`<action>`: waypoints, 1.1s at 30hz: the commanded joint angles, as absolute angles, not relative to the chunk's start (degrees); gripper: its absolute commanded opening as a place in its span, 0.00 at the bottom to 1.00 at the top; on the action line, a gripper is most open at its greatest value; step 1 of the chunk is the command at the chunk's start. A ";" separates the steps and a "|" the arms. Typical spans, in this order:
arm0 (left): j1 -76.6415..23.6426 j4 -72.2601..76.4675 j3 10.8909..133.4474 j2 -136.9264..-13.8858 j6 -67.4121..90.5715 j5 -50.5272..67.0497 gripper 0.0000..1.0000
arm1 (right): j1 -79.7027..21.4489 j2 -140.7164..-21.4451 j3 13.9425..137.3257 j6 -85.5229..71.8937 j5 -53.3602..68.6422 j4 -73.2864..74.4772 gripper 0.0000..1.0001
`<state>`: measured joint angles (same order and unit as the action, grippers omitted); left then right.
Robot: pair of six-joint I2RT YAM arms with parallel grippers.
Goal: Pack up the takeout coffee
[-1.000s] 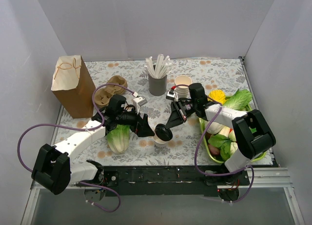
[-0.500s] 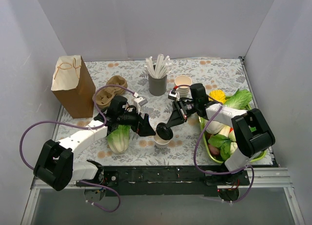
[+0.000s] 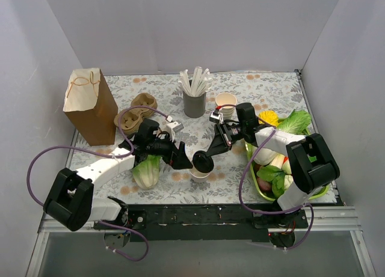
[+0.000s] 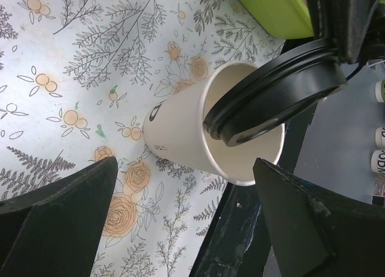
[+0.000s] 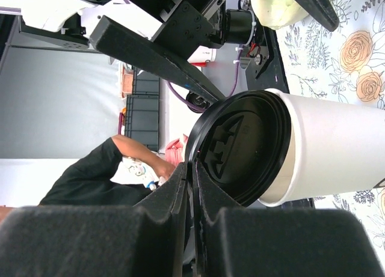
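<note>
Takeout coffee, a small cream-white paper cup (image 3: pixel 198 174) with a round black plastic lid (image 3: pixel 203 163), is standing on the floral-patterned table cover (image 3: pixel 271 88) near the front edge, about midway between the two arms. The lid is lying tilted across the cup mouth and is not sitting flat on the rim.

The left gripper (image 3: pixel 187 163) is reaching in from the left. Its black fingers (image 4: pixel 60 223) are spread wide, one on each side of the cup, apart from the cup wall.

The right gripper (image 3: pixel 208 156) is reaching in from the right. Its fingers are pressed together on the rim of the lid, pinching it.

A pale green napa cabbage (image 3: pixel 145 170) is lying just left of the cup, under the left arm. A lime-green plastic tray (image 3: pixel 249 158) of vegetables is sitting at the right.

Farther back, a brown paper bag (image 3: pixel 89 109) is standing at the left, with a brown pulp cup carrier (image 3: pixel 136 109) beside it. A grey cup of white sticks (image 3: pixel 194 103) and a stack of lidless cream cups (image 3: pixel 225 104) are standing behind the grippers.
</note>
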<state>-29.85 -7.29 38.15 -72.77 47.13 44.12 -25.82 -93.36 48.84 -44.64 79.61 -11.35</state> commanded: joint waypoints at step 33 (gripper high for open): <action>-30.41 -4.92 41.92 -75.94 46.41 51.06 0.98 | -23.12 -94.48 48.25 -37.27 77.26 -3.87 0.29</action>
<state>-30.13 -5.74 40.18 -77.47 46.39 49.74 -23.57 -93.78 48.84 -39.81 77.65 -5.78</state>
